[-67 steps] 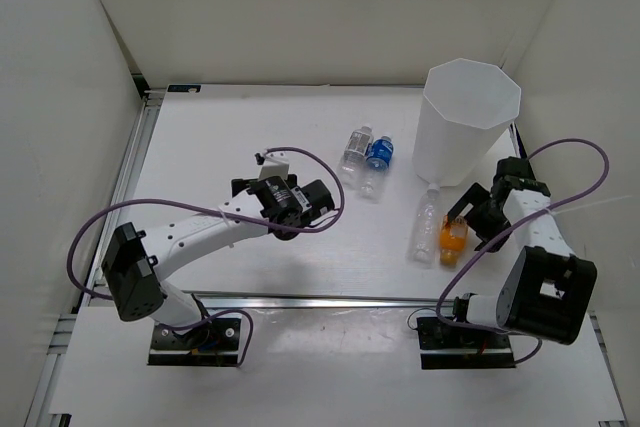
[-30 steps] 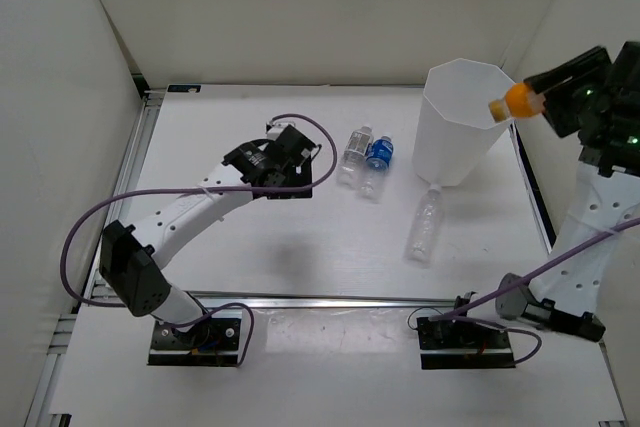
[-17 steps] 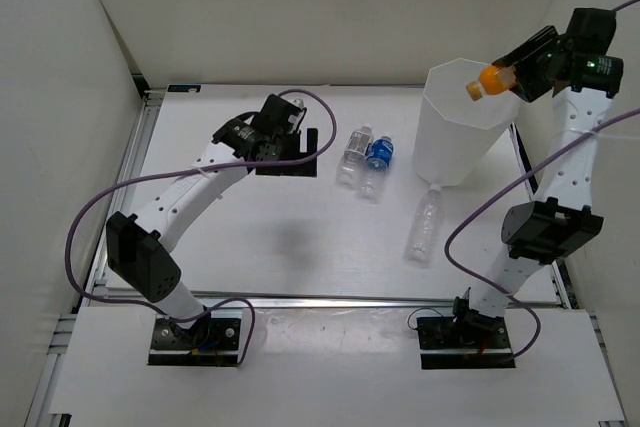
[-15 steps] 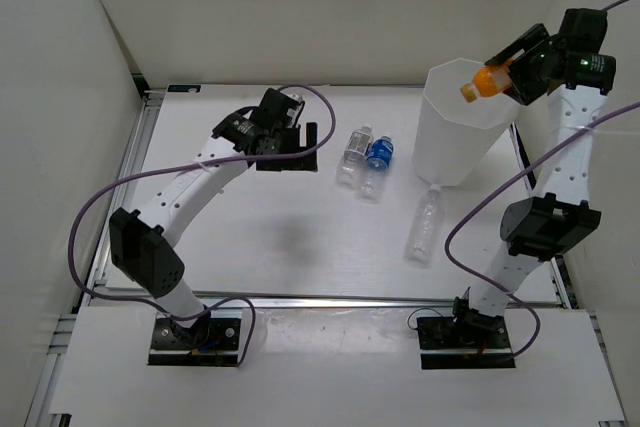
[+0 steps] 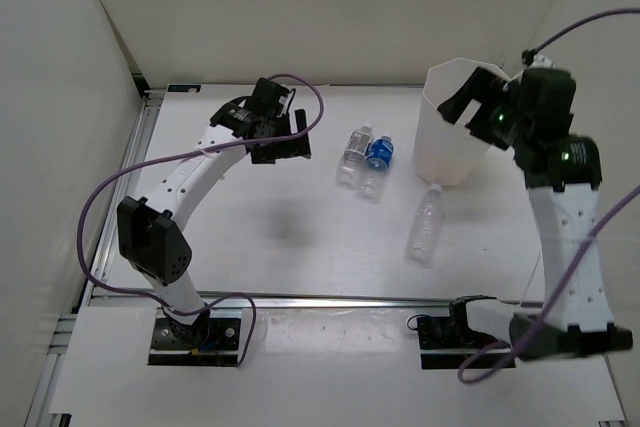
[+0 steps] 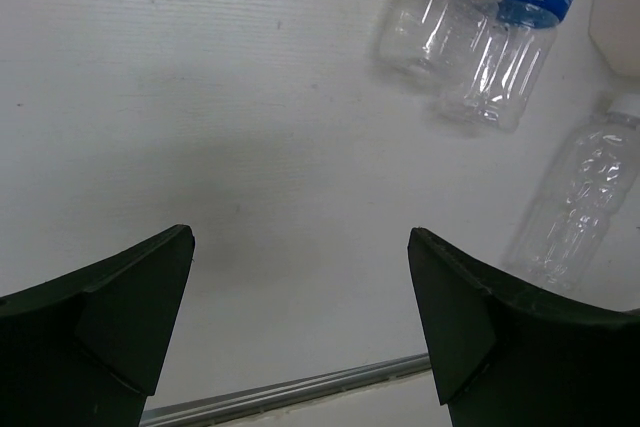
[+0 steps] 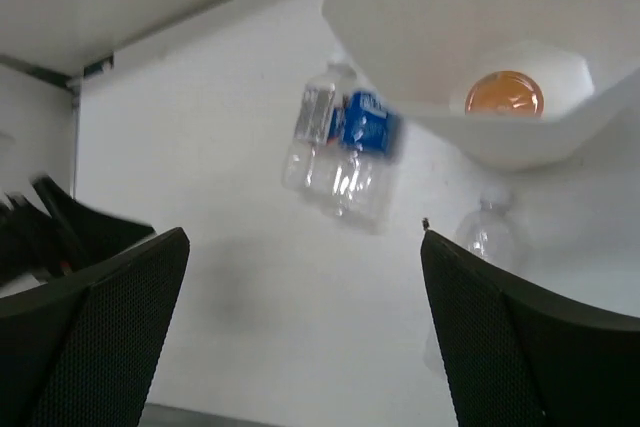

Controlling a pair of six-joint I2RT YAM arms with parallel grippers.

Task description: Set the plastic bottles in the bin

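Note:
The bin (image 5: pixel 450 152) stands at the back right. The orange bottle (image 7: pixel 504 94) lies inside it, at the bottom, seen in the right wrist view past the bin's rim (image 7: pixel 470 142). My right gripper (image 5: pixel 470 107) is open and empty above the bin's rim. A plain bottle (image 5: pixel 354 150) and the blue-labelled bottle (image 5: pixel 379 154) lie side by side left of the bin. Another plain bottle (image 5: pixel 426 224) lies in front of the bin. My left gripper (image 5: pixel 295 139) is open and empty, left of the pair; they show in its view as the plain bottle (image 6: pixel 440 12) and the blue-labelled bottle (image 6: pixel 520 32).
White walls close in the table on the left, back and right. A metal rail (image 5: pixel 300 299) runs along the near edge, and another rail (image 5: pixel 125 177) along the left side. The front plain bottle (image 6: pixel 575 207) shows at the right of the left wrist view.
My right gripper held the orange bottle over the bin's rim; now it is open and the bottle lies in the bin. The left gripper has moved slightly back.

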